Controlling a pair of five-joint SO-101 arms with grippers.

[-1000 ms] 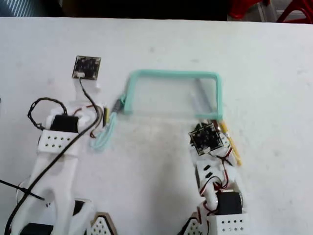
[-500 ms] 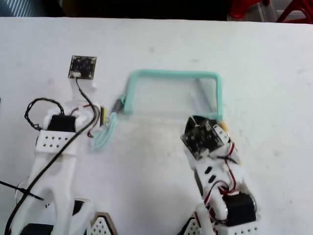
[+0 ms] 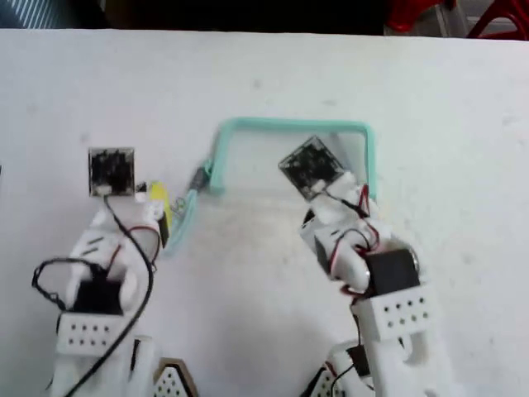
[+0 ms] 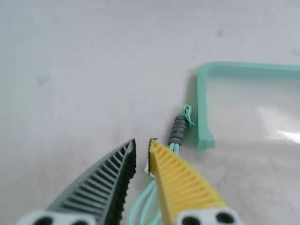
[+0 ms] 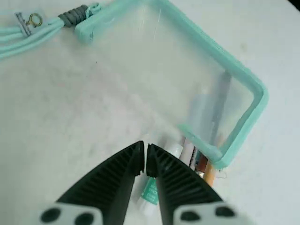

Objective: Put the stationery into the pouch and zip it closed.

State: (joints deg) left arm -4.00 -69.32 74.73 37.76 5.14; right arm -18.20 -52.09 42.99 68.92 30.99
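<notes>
Pouch (image 3: 289, 126): clear, teal-edged, flat on the table (image 3: 248, 74), mid-way across. Stationery (image 5: 190, 152): bunched at one end, part inside, tips poking out of the mouth. The filling step looks unfinished and the zip unstarted.

Right gripper (image 5: 144, 157): jaws nearly together, empty, just beside those tips. Left gripper (image 4: 142, 151): jaws narrow too, at the cord (image 4: 179, 131) off the opposite corner. Cannot tell if a strand is pinched.

Next you need to nudge the tips fully in, steady the pouch, then find the zip pull.

pouch (image 3: 256, 161): clear, teal-edged, flat | stationery (image 5: 194, 157): protruding from its end
</notes>
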